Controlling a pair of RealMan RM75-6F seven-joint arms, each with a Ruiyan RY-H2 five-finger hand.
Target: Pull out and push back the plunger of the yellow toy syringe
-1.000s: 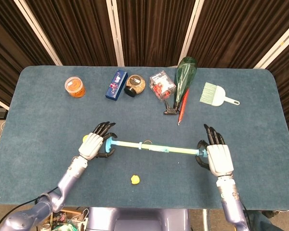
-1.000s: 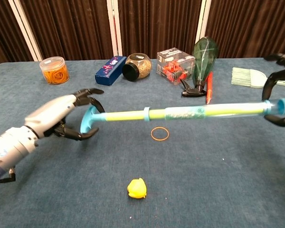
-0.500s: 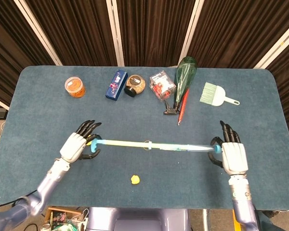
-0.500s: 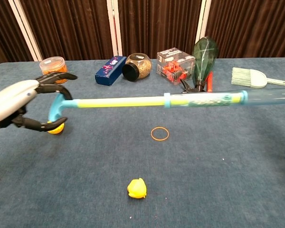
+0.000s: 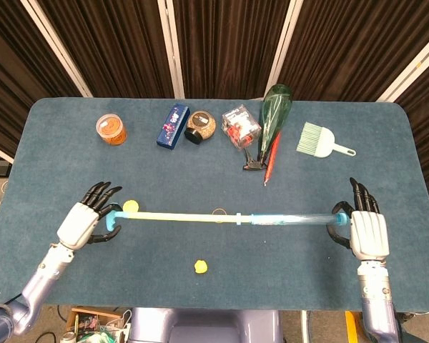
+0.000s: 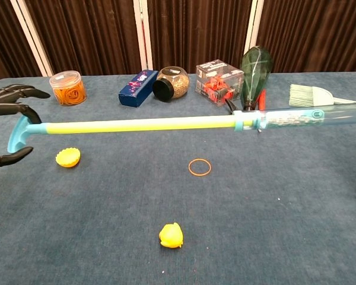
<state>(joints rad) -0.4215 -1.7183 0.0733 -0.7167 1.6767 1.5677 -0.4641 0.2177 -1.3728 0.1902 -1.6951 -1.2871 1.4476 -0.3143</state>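
Observation:
The yellow toy syringe is stretched out long above the table. Its yellow plunger rod runs left out of the clear barrel. My left hand grips the blue plunger handle at the left. My right hand holds the barrel's far end at the right; the chest view does not show this hand. A small blue collar marks where the rod enters the barrel.
Along the back stand an orange jar, blue box, dark-lidded jar, clear box, green bottle, red pen and brush. A yellow cap and rubber band lie under the syringe, a yellow lump nearer me.
Both hands have moved apart, the left one leftward and the right one rightward. The plunger rod has slid much farther out of the barrel, uncovering the yellow cap.

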